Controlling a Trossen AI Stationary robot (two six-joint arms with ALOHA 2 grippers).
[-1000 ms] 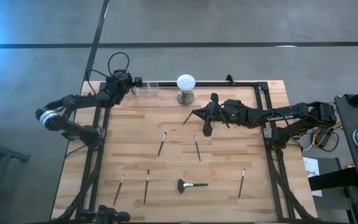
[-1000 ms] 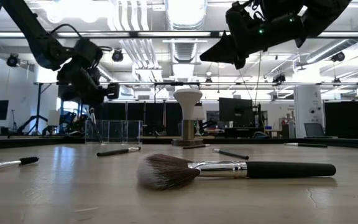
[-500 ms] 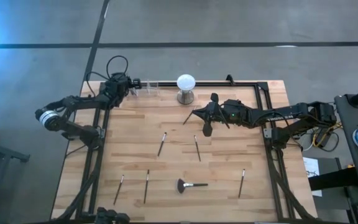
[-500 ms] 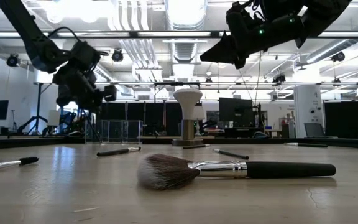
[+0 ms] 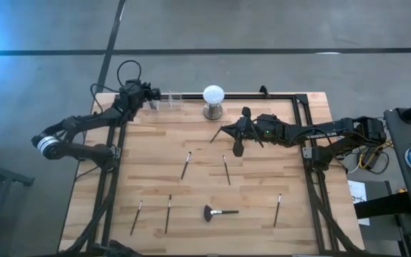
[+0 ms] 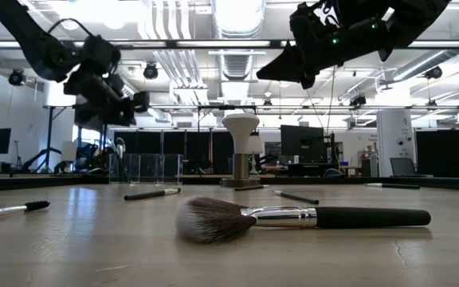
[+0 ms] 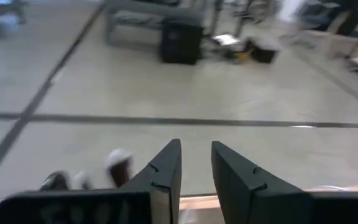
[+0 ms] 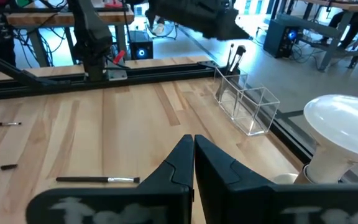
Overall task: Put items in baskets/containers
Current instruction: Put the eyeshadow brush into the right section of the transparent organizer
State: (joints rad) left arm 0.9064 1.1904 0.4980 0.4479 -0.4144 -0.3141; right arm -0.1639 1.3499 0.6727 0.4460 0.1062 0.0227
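Left pincer: my left gripper hangs above the row of clear cups at the far left corner of the table; in the left wrist view its fingers stand slightly apart with nothing between them.

Right pincer: my right gripper waits over the table's far middle, near the white globe; in the right wrist view its fingers are pressed together, empty.

Cups: three in a row; the right wrist view shows dark handles standing in the cup farthest from that camera.

Brushes: six slim ones lie scattered on the wood, e.g. one near the centre; the fan brush lies near the front edge.

Step in hand, as I judge it: a drop is finished, so I lift clear of the cups.

Doing it well: rise straight before swinging, so no finger clips a cup rim or a standing handle.

Change from a second ago: my left gripper has risen and its arm has swung outward; my right arm and all brushes have stayed put.
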